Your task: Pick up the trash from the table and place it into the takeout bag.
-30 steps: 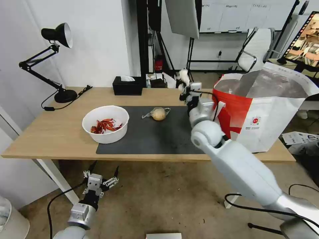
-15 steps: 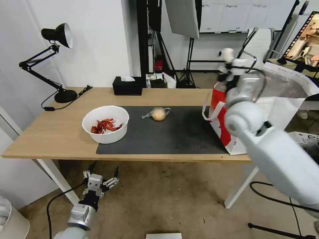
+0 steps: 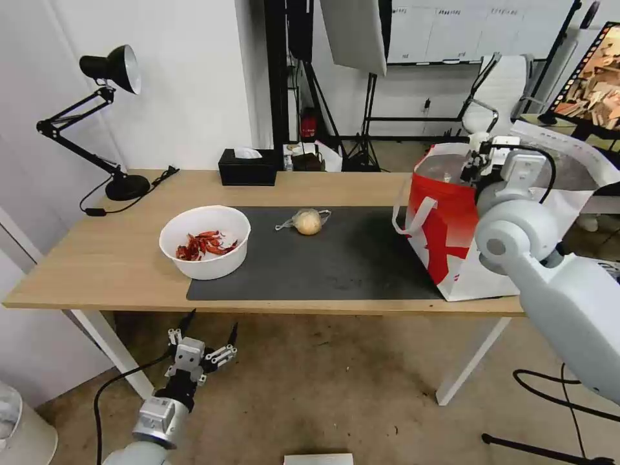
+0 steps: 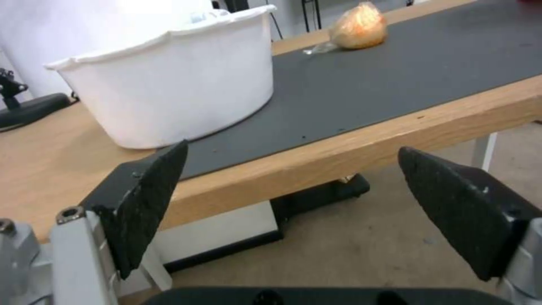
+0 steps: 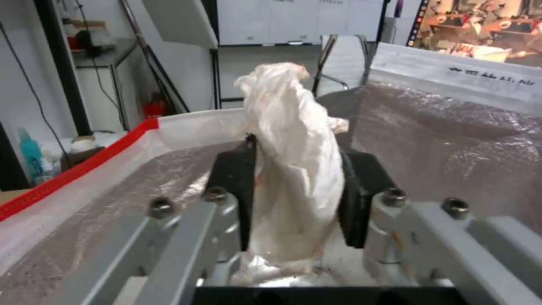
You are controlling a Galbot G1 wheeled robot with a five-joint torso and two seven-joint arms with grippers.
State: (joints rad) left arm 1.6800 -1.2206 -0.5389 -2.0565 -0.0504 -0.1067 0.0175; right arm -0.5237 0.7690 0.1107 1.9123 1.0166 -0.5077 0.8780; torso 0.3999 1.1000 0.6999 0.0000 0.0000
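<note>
Letting go of the tissue between both black pads, my right gripper had its fingers opening around the crumpled white wad, which stood up past the fingertips and hung down below them. From the wrist camera I saw the silver lining of the takeout bag on both sides of the gripper and under it, so the tissue sat over the bag's open mouth, with the red-trimmed rim off to one side. On the head camera the right gripper was at the top of the takeout bag, which stood on the right end of the table, partly on the dark mat. My left gripper hung low in front of the table, a little above the height of its top, fingers spread wide with nothing between them. From that wrist I looked up at the side of the white bowl, which rested at the mat's left edge. The bowl held red chili shells. Well right of it, mid-mat, lay the small clear bag with a yellowish lump inside. A black tissue box sat at the table's back edge and a black desk lamp at the far left corner.
</note>
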